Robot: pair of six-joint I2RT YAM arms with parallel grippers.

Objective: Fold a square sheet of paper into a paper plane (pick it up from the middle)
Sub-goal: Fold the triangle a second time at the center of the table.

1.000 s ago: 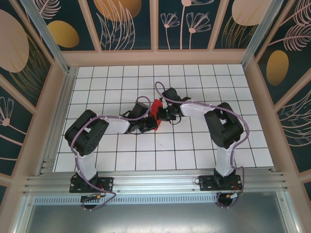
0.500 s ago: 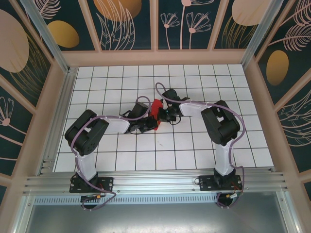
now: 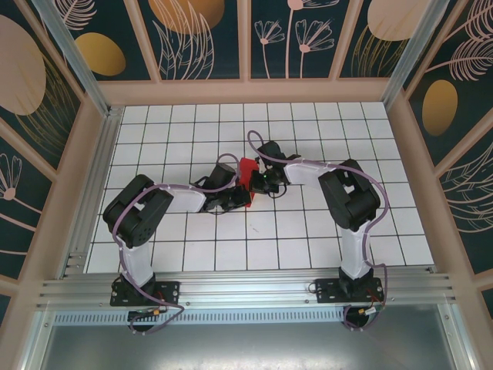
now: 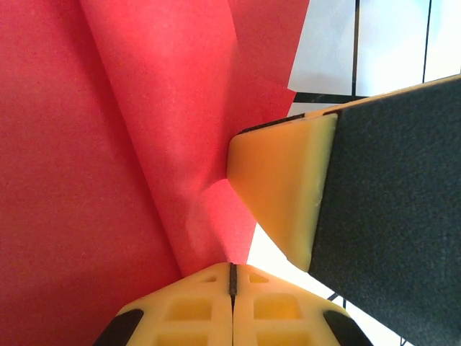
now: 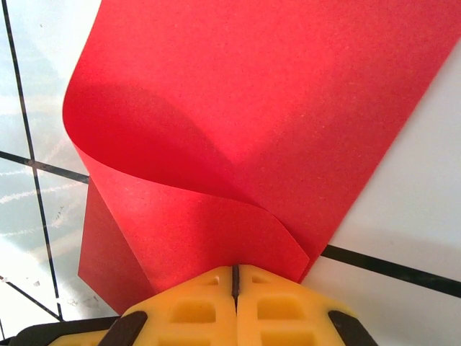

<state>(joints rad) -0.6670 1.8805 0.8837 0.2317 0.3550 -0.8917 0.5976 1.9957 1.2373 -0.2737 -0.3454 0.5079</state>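
The right arm's elbow [image 3: 348,197] has been swung slightly toward the table's left edge. The square sheet of paper [image 3: 247,176], pinched between the right gripper [image 3: 259,183] and the left gripper [image 3: 236,202], has been drawn into a narrower, more upright shape.

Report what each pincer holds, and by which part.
Both are shut on the red sheet of paper: the left pincer pinches it at a creased edge, the right pincer at its curled-over edge.
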